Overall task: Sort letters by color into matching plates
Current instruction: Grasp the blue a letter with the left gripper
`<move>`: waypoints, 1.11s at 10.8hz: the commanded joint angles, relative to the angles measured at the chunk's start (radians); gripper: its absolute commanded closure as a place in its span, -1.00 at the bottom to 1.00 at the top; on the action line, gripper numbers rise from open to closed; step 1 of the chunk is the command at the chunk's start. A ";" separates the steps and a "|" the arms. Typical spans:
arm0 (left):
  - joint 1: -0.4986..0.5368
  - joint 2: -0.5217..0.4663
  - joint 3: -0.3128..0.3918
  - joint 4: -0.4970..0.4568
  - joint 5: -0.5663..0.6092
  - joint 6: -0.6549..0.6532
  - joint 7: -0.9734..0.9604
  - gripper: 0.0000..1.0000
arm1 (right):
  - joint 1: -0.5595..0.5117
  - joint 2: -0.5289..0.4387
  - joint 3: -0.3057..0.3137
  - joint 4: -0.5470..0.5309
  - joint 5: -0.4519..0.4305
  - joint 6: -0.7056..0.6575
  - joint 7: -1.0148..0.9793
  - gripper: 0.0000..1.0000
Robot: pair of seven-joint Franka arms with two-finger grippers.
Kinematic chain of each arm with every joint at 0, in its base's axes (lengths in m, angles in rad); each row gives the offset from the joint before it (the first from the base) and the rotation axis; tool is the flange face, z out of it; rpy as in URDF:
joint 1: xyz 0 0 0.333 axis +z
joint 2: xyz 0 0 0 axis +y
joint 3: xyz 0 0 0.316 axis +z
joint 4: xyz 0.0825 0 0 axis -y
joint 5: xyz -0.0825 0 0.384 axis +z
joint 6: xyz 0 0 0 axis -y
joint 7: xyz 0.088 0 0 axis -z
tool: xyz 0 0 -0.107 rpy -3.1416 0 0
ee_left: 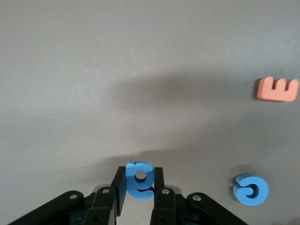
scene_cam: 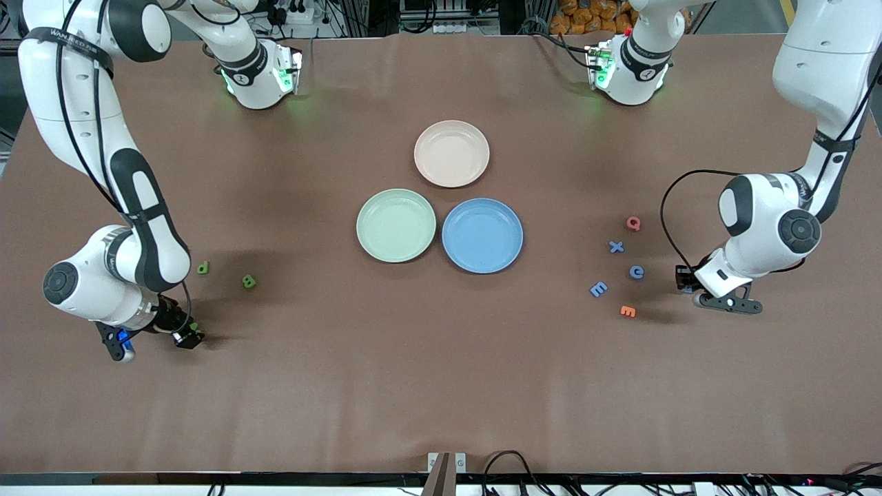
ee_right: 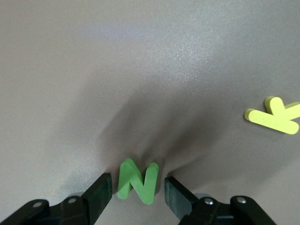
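Left tool (ee_left: 139,187) pinches a blue letter (ee_left: 139,179); right tool (ee_right: 138,192) brackets a green N (ee_right: 137,181) (gaps visible).

A wide brown table (scene_cam: 386,386) fills nearly the whole front view, its matte cover faintly creased toward the camera. Soft shadows lie on it, so the light comes from overhead (even and rather cool). Along the top edge dark cables (scene_cam: 441,27) and power strips hang past the table, and a heap of orange things (scene_cam: 592,17) sits there. At the bottom edge a small metal bracket (scene_cam: 446,463) and more black wires (scene_cam: 524,475) show.
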 commanded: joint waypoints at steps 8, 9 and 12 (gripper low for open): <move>-0.003 -0.123 -0.179 0.128 -0.009 -0.337 -0.347 1.00 | -0.014 -0.019 0.003 -0.031 -0.020 0.012 -0.045 0.30; -0.003 -0.123 -0.208 0.128 -0.009 -0.338 -0.409 1.00 | -0.013 -0.022 0.003 -0.038 -0.022 0.021 -0.045 0.41; -0.004 -0.116 -0.255 0.143 -0.009 -0.341 -0.550 1.00 | -0.011 -0.032 0.003 -0.049 -0.022 0.021 -0.051 0.46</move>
